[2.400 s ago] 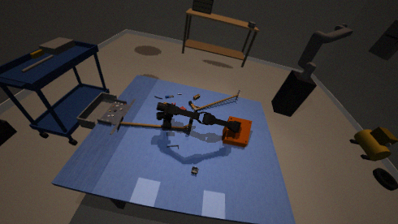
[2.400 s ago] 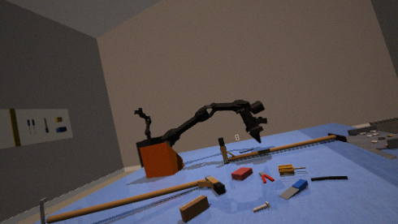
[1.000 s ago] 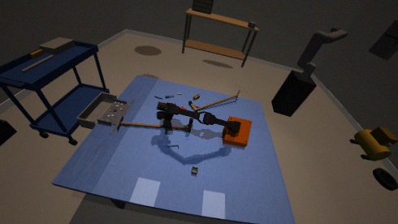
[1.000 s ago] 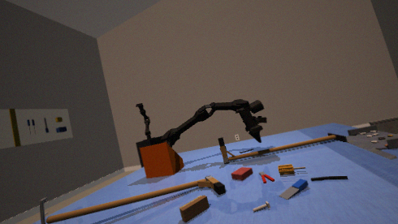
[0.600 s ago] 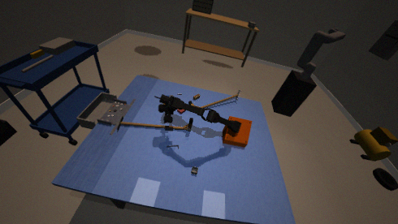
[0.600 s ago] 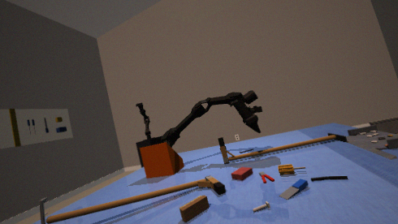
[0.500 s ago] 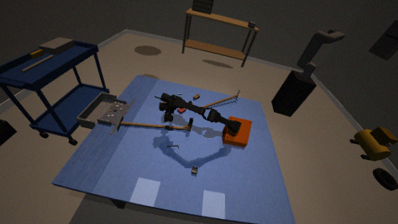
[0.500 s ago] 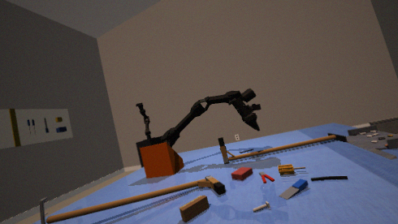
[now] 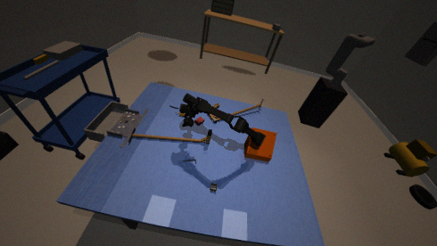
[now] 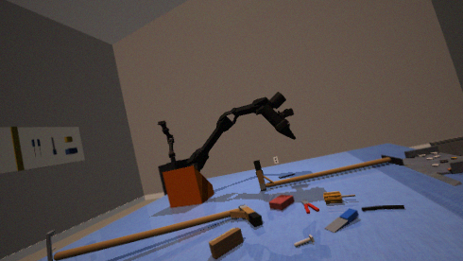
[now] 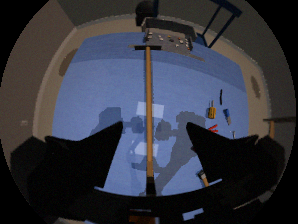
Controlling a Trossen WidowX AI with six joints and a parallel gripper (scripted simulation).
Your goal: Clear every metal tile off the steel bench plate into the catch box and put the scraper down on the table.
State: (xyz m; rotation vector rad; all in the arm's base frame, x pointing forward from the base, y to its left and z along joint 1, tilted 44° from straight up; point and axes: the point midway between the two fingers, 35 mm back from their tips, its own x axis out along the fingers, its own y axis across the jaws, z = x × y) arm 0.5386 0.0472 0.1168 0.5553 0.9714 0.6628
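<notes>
The long scraper (image 9: 169, 138) (image 10: 331, 171) (image 11: 149, 83) lies flat on the blue table, its blade end at the steel bench plate (image 9: 117, 129) (image 10: 425, 166). Several small metal tiles (image 9: 128, 117) (image 10: 432, 157) (image 11: 168, 40) lie on the plate. The grey catch box (image 9: 94, 124) stands at the plate's far end. My gripper (image 9: 184, 112) (image 10: 289, 135) (image 11: 156, 124) is open and empty. It hangs well above the scraper's handle end, touching nothing.
A second long wooden-handled tool (image 10: 142, 234) (image 9: 245, 109), a red block (image 10: 282, 201) (image 9: 199, 120), a brown block (image 10: 226, 242) and small hand tools lie on the table. The arm's orange base (image 9: 260, 144) stands to the right. A blue cart (image 9: 53, 76) stands beyond the catch box.
</notes>
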